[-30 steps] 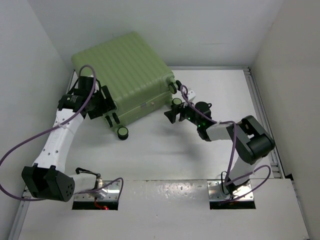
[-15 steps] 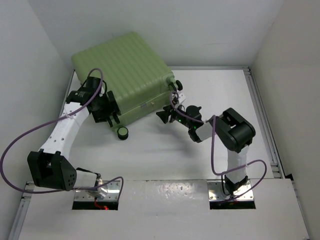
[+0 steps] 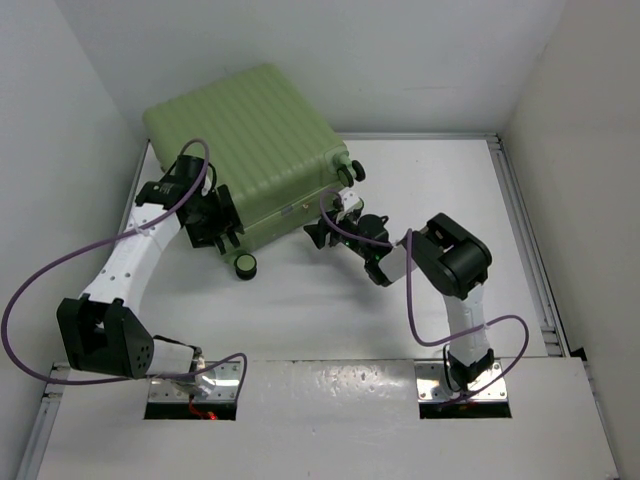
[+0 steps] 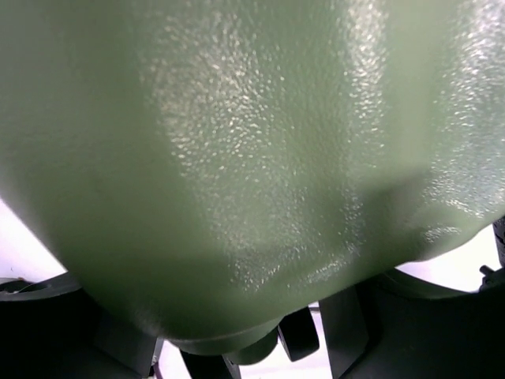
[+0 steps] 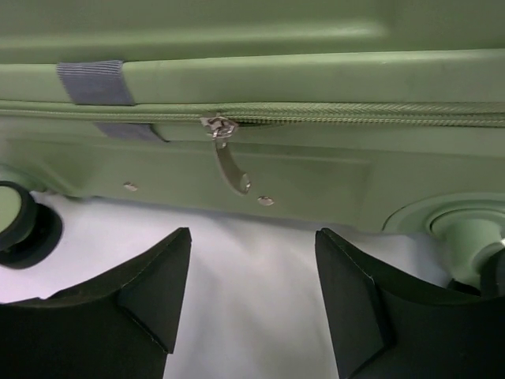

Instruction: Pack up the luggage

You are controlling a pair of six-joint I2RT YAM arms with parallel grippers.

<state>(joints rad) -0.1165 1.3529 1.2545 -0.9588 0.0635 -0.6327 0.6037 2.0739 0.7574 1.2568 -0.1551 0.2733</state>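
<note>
Shut luggage (image 3: 250, 140) flat on the desk (image 3: 430, 190), zip facing the right jaws

Bulky, stiff and slick-shelled, likely heavy; I'd take the small zipper pull (image 5: 229, 162). It hangs just ahead of the right gripper (image 5: 252, 237), whose jaws are spread and empty. The left gripper (image 3: 213, 235) straddles a shell corner; I cannot tell whether it is clamping.

The top external camera looks down from above and behind the arm bases, taking in the whole table (image 3: 430, 200) and the luggage (image 3: 250, 135) at its far left corner. The left wrist camera sits very close against the luggage's shell. The right wrist camera looks low and near at its zipper pull (image 5: 229, 162). All three views share the luggage.
</note>
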